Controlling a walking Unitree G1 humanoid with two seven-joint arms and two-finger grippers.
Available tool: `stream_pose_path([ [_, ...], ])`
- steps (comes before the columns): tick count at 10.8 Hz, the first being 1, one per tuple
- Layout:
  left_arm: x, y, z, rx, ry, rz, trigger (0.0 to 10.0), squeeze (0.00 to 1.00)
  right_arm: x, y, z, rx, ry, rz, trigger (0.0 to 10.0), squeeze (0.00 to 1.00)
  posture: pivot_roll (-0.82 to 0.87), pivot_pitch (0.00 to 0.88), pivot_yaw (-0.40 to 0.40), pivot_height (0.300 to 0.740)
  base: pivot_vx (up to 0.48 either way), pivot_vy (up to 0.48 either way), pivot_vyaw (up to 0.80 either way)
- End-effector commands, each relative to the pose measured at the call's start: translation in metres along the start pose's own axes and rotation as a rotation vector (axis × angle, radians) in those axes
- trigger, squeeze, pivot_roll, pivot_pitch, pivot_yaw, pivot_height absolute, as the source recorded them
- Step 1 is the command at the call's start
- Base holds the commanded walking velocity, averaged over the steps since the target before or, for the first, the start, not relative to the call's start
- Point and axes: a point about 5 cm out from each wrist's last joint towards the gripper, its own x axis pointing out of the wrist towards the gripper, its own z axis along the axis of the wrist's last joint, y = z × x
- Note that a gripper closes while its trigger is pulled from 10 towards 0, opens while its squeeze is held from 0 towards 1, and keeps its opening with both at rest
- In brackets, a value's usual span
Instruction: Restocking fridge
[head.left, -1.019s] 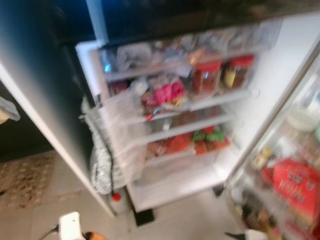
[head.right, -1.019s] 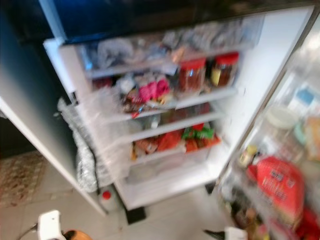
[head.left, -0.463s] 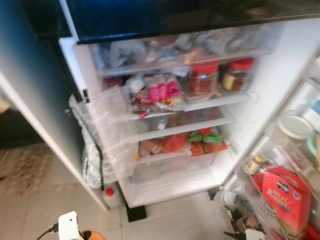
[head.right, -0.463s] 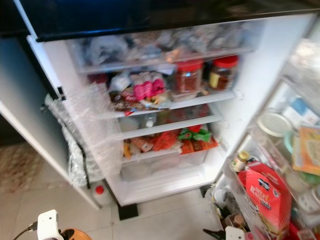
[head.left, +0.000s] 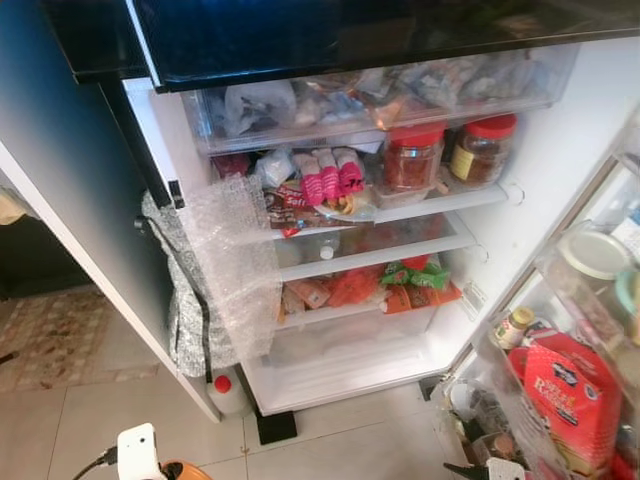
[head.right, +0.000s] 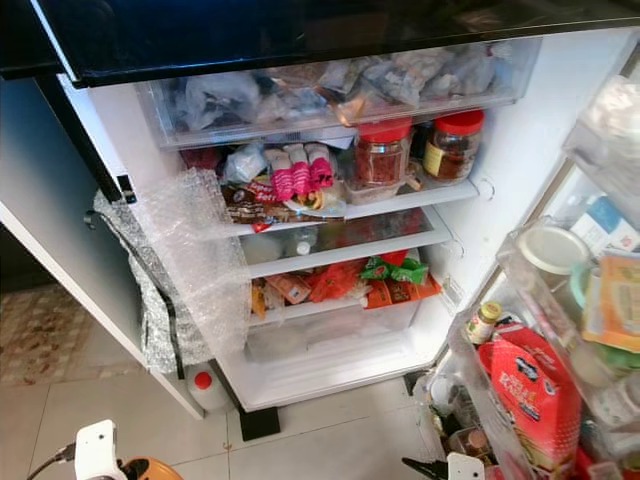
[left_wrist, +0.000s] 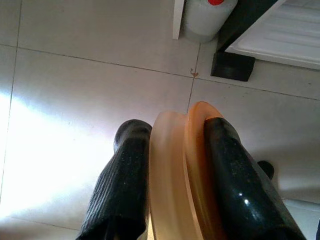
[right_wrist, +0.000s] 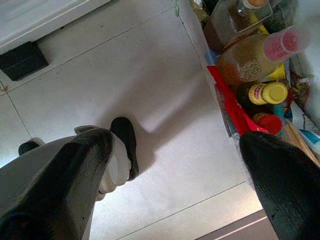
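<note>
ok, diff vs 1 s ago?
Only the head camera moved: it swung and steadied, so the blur is gone. The fridge contents sit as before, red-lidded jars on their shelf. The left gripper stays clamped on the orange round thing; the right gripper stays open over the floor.

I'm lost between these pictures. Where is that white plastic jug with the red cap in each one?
Left eye view: white plastic jug with red cap on the floor by the fridge's lower left corner.
Right eye view: same spot.
Left wrist view: jug beyond the left tool, which grips a pale orange round rim.
Right wrist view: match by the landmark alone.
Shared landmark: black fridge foot.
</note>
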Motion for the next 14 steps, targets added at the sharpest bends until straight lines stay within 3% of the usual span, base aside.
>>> stream_pose_path([
  [1, -0.0011, 0.0035, -0.0091, 0.017, 0.039, 0.007, 10.0, 0.00, -0.0007, -0.0018, -0.0044, -0.009, 0.017, -0.004, 10.0, 0.00, -0.23, 0.044, 0.015, 0.740, 0.000, -0.277, 0.00],
  [11, -0.0010, 0.0034, -0.0080, 0.016, 0.035, -0.002, 10.0, 0.00, -0.0005, -0.0007, -0.0042, -0.002, 0.016, -0.006, 10.0, 0.00, -0.23, 0.044, 0.019, 0.740, 0.000, -0.289, 0.00],
  [14, -0.0010, 0.0002, -0.0047, -0.017, -0.011, -0.041, 10.0, 0.00, -0.0005, -0.0011, -0.0039, 0.003, 0.015, -0.003, 10.0, 0.00, -0.22, 0.051, 0.016, 0.740, 0.000, 0.000, 0.00],
])
